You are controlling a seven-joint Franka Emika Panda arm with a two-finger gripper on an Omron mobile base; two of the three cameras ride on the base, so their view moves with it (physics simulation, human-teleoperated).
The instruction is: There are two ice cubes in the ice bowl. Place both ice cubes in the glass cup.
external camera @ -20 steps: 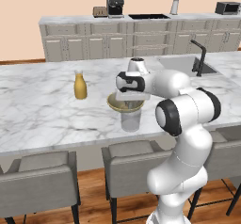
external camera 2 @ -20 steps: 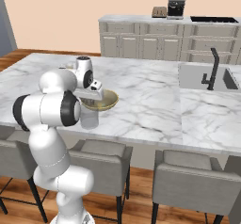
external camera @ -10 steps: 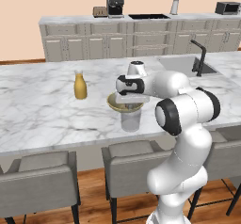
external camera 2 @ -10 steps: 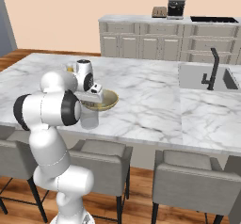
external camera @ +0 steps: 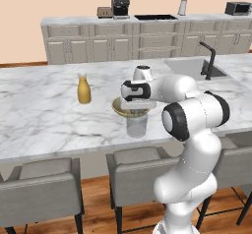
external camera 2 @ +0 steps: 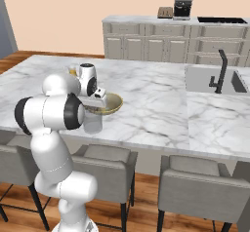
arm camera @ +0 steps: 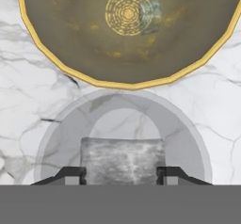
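We hold one ice cube pinched between the fingertips of the gripper, directly above the mouth of the glass cup; it should be let go only while centred inside the rim, the fingers parting just enough. The second ice cube lies in the ice bowl, just beyond the cup.

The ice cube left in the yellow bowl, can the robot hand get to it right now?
Probably not yet. The gripper is shut on one ice cube above the glass cup. The other ice cube lies uncovered in the ice bowl, so once the hand is free the way looks open.
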